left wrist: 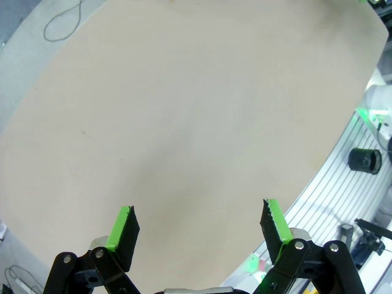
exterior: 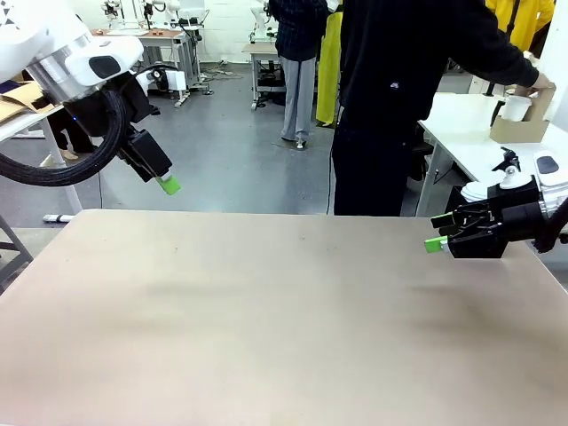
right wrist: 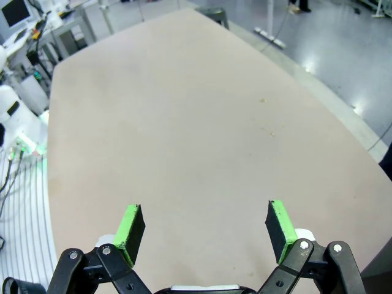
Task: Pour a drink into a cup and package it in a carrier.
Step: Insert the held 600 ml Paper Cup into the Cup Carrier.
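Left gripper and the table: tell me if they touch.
Apart. The front view shows the left gripper hanging above the table's far edge with floor visible beneath it; the left wrist view shows its open fingers clear of the surface.

The brown cardboard carrier (exterior: pixel 522 131) is sitting on a white side table (exterior: pixel 461 120) beyond the far right corner of the main table (exterior: pixel 266 311), with a white cup (exterior: pixel 516 108) standing upright inside it

White rounded arms, thick black cable looped at the left arm (exterior: pixel 67 169), black linkage end effectors, bright green ridged pads (left wrist: pixel 275 219).
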{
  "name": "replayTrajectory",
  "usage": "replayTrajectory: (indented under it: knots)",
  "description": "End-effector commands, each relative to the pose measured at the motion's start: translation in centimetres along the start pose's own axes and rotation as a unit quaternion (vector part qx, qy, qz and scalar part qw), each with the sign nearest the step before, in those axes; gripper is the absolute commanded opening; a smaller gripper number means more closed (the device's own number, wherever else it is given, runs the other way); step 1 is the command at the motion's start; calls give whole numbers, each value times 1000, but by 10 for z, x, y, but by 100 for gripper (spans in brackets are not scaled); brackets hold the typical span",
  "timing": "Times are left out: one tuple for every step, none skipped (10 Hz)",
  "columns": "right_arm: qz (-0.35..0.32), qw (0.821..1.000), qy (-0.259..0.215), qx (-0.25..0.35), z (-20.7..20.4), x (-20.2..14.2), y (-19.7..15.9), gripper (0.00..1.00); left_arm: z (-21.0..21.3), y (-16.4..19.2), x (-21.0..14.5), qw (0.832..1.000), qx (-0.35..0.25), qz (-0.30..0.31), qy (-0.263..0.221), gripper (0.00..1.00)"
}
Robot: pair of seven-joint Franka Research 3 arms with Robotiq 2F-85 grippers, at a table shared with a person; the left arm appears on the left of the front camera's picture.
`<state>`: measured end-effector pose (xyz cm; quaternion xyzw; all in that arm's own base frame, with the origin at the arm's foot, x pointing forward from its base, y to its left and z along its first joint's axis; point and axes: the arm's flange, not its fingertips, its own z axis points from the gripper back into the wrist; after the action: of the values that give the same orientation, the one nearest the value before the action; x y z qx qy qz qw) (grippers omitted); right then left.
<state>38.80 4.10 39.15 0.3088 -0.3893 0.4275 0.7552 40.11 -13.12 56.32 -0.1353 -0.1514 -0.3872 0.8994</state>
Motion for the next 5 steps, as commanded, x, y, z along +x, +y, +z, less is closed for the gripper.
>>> replayTrajectory:
  knots:
    - [5,1000,-3,4,3,-1,-1,100,1,1,-2,1000,2,-1,5,100]
    - [5,1000,-3,4,3,-1,-1,100,1,1,-2,1000,2,-1,5,100]
    - [5,1000,-3,4,3,-1,-1,100,1,1,-2,1000,2,-1,5,100]
    - [5,1000,-3,4,3,-1,-1,100,1,1,-2,1000,2,-1,5,100]
    - [5,1000,-3,4,3,-1,-1,100,1,1,-2,1000,2,-1,5,100]
